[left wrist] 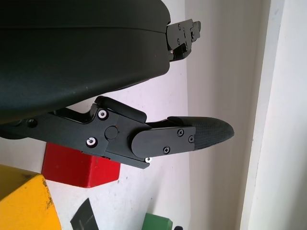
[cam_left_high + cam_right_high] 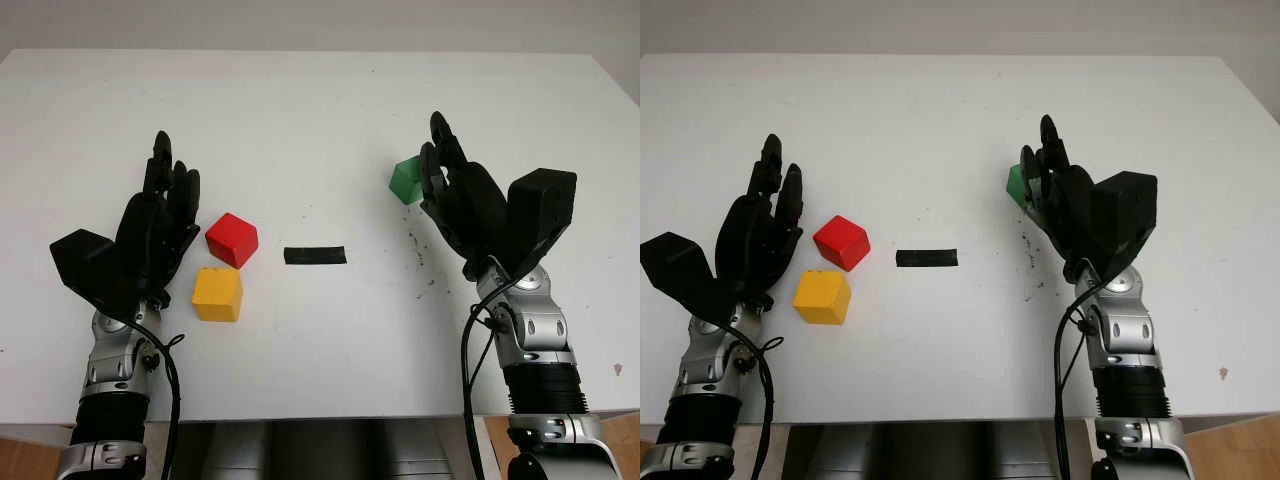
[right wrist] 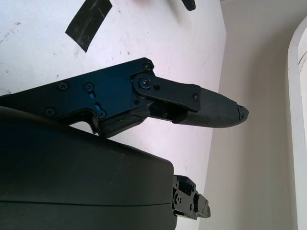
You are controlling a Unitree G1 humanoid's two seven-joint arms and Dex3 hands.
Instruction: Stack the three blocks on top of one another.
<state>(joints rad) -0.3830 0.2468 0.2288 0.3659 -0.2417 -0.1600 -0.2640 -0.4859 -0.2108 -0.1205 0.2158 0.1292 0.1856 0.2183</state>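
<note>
Right hand [image 2: 455, 195] open, holding nothing, just right of green block [image 2: 404, 180]. Left hand [image 2: 160, 225] open, left of red block [image 2: 232, 240], yellow block [image 2: 217, 294]; both left of black tape [image 2: 315, 255].

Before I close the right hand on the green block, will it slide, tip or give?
The green block looks rigid with flat faces, so it probably won't deform. On the smooth white table it may skid if nudged sideways. Being squat, it seems unlikely to tip. The right hand, open, sits right beside it.
</note>
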